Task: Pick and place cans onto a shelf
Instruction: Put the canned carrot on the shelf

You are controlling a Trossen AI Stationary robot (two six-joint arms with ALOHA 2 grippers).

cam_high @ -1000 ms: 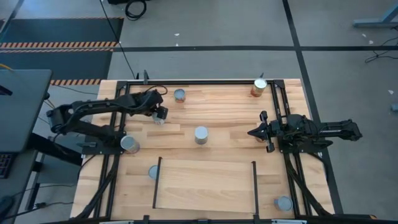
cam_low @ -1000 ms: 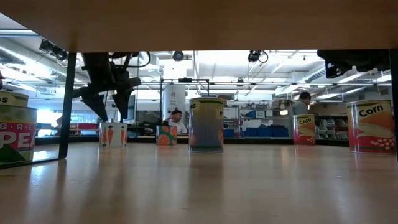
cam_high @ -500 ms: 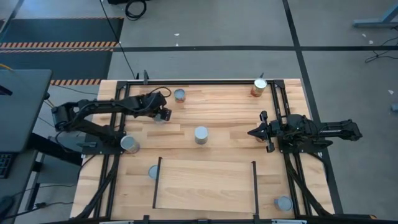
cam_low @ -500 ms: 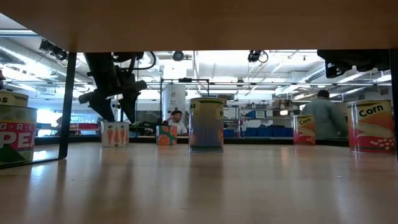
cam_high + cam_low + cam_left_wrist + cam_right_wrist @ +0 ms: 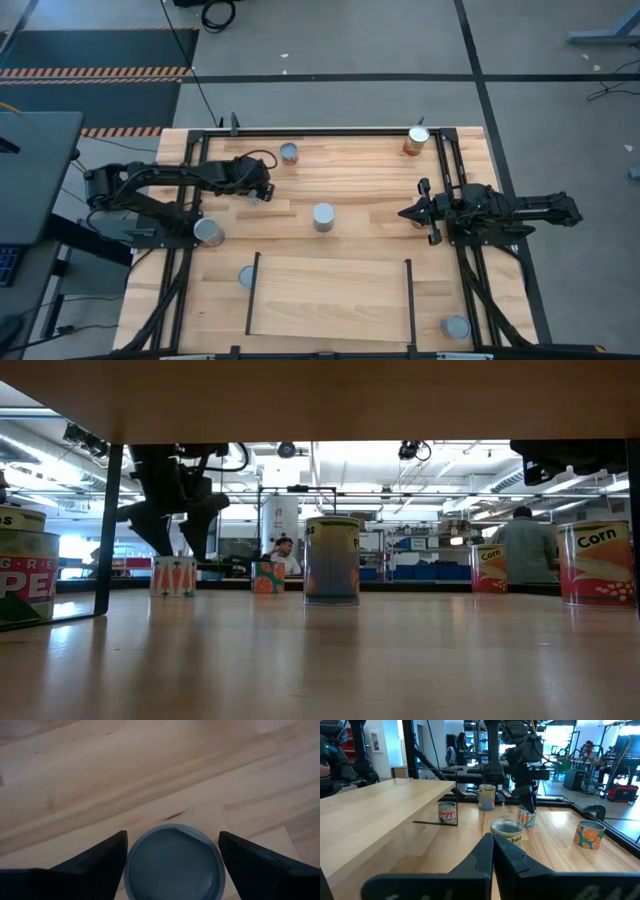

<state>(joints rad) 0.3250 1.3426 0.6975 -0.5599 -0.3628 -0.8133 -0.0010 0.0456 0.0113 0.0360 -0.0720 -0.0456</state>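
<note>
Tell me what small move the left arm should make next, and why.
Probably close the fingers. The left end effector is open, and the left wrist view shows its two dark fingers flanking the small can with the dull grey round metal top, gaps showing on both sides. In the low view the fingers hang just above the carrot-labelled can, so lower slightly first if needed.

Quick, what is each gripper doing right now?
Left gripper: open, fingers either side of a can, not gripping it yet.
Right gripper: closed, holding nothing.
</note>
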